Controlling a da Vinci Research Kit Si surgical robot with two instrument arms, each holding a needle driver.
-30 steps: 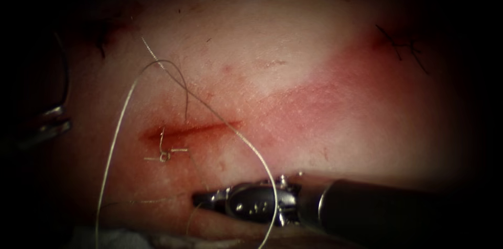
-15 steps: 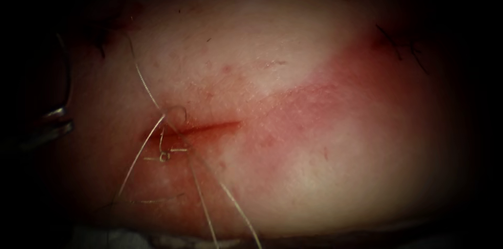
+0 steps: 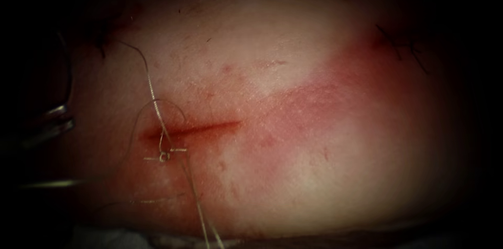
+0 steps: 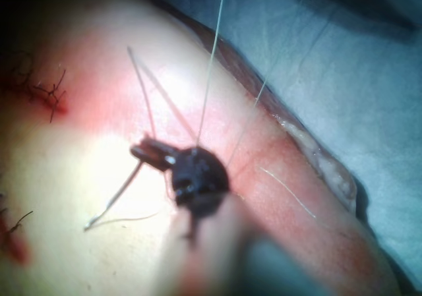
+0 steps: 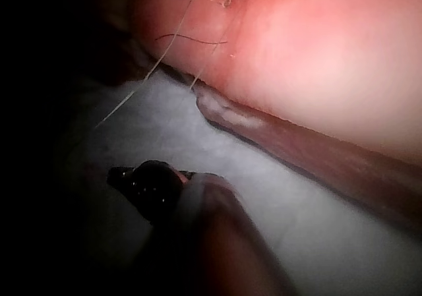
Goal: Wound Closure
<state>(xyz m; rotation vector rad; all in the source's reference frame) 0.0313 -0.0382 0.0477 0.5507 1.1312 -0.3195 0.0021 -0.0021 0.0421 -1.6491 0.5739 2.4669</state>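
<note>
The tissue has a short red cut with a knotted stitch at its left end. Pale thread comes from the upper left, makes a small loop over the cut's left end, and two strands run down off the front edge. My left tool sits dim, far left of the cut; in the left wrist view its jaws look shut on the curved needle. My right tool hangs over white cloth in front of the tissue, jaws shut, with a strand of thread leading toward it.
Older dark stitches sit at the tissue's upper right, and more at the upper left. White cloth lies along the tissue's front edge. A thin bright strand trails off to the far left.
The right tool has pulled back off the front edge of the endoscope view, drawing thread with it. The wide loop has shrunk to a small one at the cut's left end. The left tool stayed put.
</note>
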